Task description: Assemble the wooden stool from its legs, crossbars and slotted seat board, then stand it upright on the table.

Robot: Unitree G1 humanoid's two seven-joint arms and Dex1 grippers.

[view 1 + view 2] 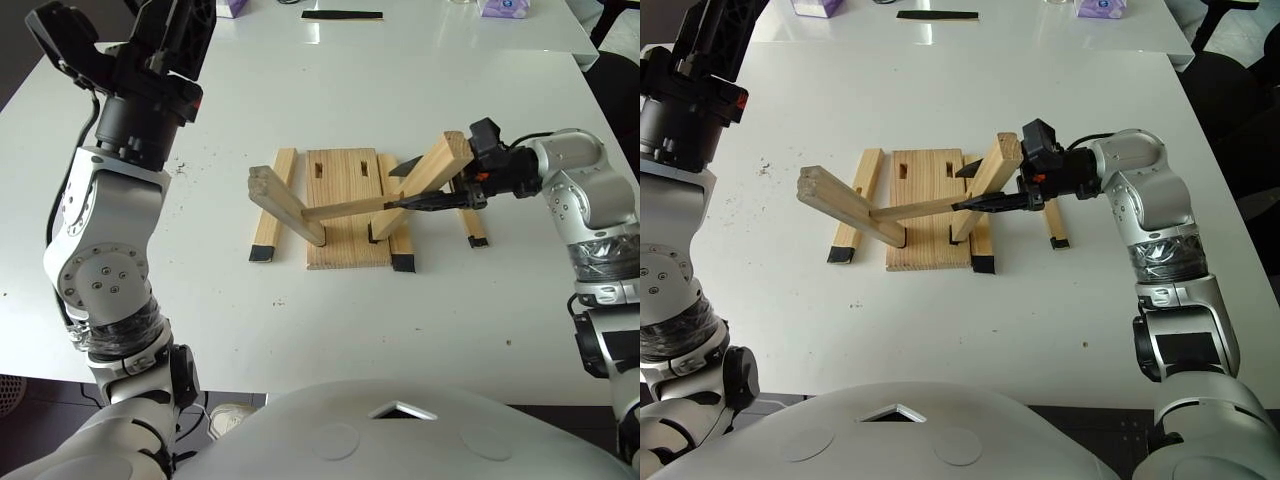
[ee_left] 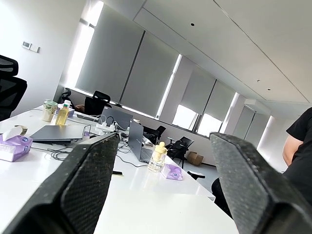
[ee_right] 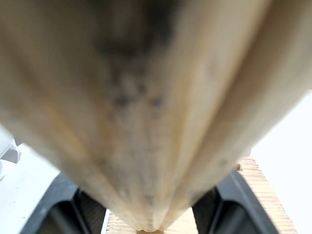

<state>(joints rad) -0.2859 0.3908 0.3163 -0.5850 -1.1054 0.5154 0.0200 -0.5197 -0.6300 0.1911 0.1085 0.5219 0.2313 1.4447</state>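
The slotted seat board (image 1: 345,165) lies flat in the middle of the white table. Over it tilts a half-built frame: a left leg (image 1: 285,203) and a right leg (image 1: 432,168) joined by a thin crossbar (image 1: 345,210). My right gripper (image 1: 405,203) comes in from the right and is shut on the right leg, which looms close in the right wrist view (image 3: 146,97) between the black fingers (image 3: 63,209). Loose legs with black feet lie flat beside the board, one on its left (image 1: 270,215), one to the right (image 1: 472,228). My left gripper (image 2: 165,141) is raised high at the far left, open and holding nothing.
A black strip (image 1: 342,15) and purple tissue packs (image 1: 505,8) sit at the table's far edge. Another loose leg (image 1: 399,245) lies along the board's right side. Bare tabletop stretches in front of the board and to its left.
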